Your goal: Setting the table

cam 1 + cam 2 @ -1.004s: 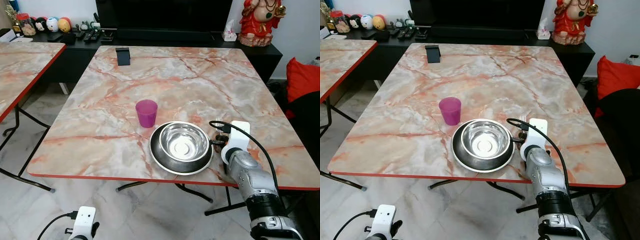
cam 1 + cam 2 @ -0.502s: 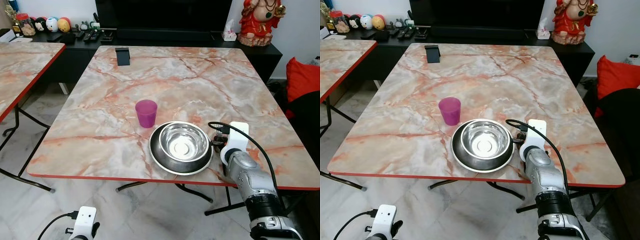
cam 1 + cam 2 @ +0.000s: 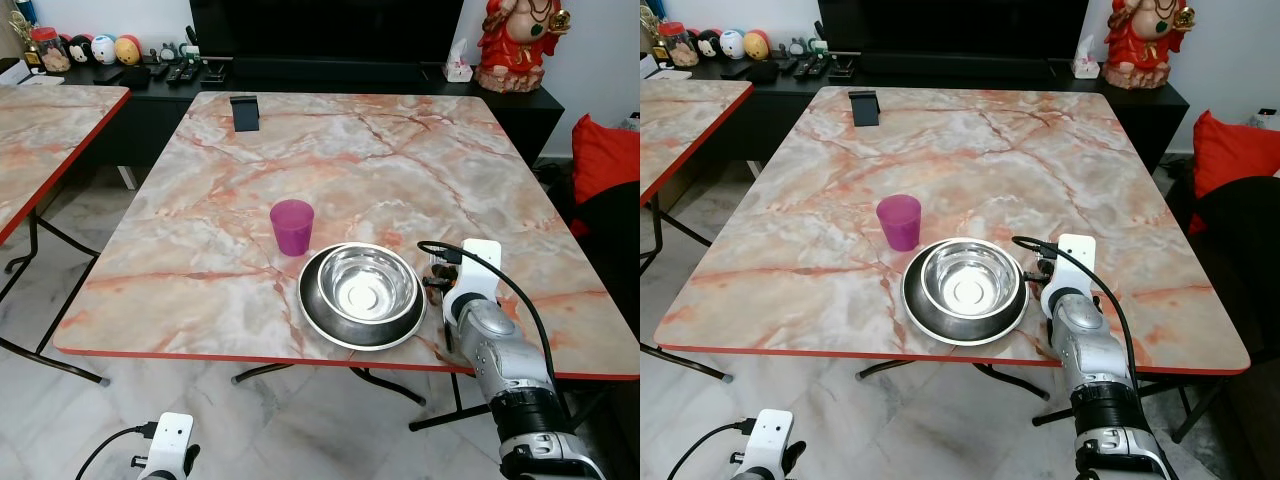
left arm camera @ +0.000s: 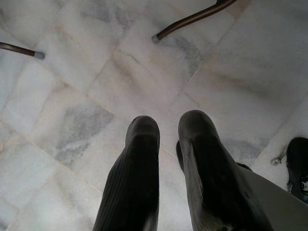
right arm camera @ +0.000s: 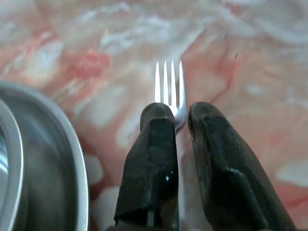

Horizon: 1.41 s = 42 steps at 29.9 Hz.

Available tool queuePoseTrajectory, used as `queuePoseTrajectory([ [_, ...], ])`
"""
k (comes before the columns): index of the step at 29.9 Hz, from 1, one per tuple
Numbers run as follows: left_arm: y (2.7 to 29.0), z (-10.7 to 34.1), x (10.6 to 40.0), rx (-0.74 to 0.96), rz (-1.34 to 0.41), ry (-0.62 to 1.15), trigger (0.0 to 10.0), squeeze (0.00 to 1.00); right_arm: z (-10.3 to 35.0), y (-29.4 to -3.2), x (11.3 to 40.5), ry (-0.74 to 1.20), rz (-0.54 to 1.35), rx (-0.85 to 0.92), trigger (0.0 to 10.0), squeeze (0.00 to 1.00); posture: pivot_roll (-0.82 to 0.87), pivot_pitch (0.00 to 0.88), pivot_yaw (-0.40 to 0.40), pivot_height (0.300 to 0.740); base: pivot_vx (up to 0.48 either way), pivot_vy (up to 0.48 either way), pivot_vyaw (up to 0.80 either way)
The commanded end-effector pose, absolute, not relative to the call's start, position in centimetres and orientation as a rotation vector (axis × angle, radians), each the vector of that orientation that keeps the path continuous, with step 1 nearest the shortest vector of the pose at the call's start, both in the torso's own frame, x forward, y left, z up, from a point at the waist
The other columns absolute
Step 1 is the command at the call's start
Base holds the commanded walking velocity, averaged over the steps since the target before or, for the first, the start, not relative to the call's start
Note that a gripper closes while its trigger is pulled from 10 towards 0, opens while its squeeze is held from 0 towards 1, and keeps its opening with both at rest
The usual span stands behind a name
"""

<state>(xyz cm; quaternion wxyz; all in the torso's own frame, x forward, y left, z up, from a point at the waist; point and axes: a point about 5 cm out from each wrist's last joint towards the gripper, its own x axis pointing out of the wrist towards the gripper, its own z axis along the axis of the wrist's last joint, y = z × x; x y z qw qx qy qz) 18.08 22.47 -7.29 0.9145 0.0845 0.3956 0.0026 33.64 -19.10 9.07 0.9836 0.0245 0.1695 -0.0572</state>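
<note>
A steel bowl (image 3: 366, 283) sits in a steel plate (image 3: 325, 322) near the front edge of the marble table (image 3: 380, 160). A purple cup (image 3: 292, 226) stands just behind the plate, to its left. My right gripper (image 3: 436, 282) is low over the table, right beside the plate's right rim. It is slightly open around a fork (image 5: 169, 83) whose tines point away past the fingertips (image 5: 156, 118). The left gripper (image 4: 166, 130) hangs idle over the floor tiles, its fingers close together and holding nothing.
A black phone stand (image 3: 245, 112) stands at the table's far left. A second marble table (image 3: 40, 130) is to the left, with a walkway between. Behind is a dark sideboard (image 3: 150, 75) with toys and a red statue (image 3: 520, 40). A red cushion (image 3: 605, 160) lies right.
My right gripper has barely moved, still at the fork beside the plate. Bowl, plate and cup have not moved.
</note>
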Motion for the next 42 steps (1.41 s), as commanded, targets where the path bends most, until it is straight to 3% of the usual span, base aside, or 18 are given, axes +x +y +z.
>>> queuePoseTrajectory([
  [1,22.4,-7.5,17.9,0.179,0.002,0.836,10.0,0.0,10.8,-19.3,34.1,0.232,-0.121,0.022,10.0,0.0,-0.11,0.0,-0.011,0.74,0.0,0.0,0.0],
  [5,22.1,-7.5,18.0,0.174,-0.002,0.834,10.0,0.0,12.5,-19.3,33.7,0.065,-0.116,-0.005,10.0,0.0,-0.11,0.0,-0.014,0.74,0.0,0.0,0.0],
  [13,21.9,-7.4,18.2,0.148,0.012,0.806,10.0,0.0,12.2,-20.1,30.0,-0.117,-0.148,-0.024,10.0,0.0,-0.1,0.0,-0.023,0.74,0.0,0.0,0.0],
  [21,21.9,-7.4,18.3,0.082,0.067,0.806,10.0,0.0,12.2,-20.5,28.7,-0.157,-0.168,-0.026,10.0,0.0,-0.1,0.0,-0.008,0.74,0.0,0.0,0.0],
  [27,23.2,-7.3,18.0,-0.002,0.188,0.809,10.0,0.0,12.5,-20.1,28.9,-0.184,-0.169,-0.015,10.0,0.0,-0.1,0.0,-0.005,0.74,0.0,0.0,0.0],
  [42,22.5,-7.3,18.5,0.012,0.139,0.818,10.0,0.0,14.9,-19.8,30.6,-0.28,-0.15,-0.002,10.0,0.0,-0.11,0.0,-0.006,0.74,0.0,0.119,0.0],
])
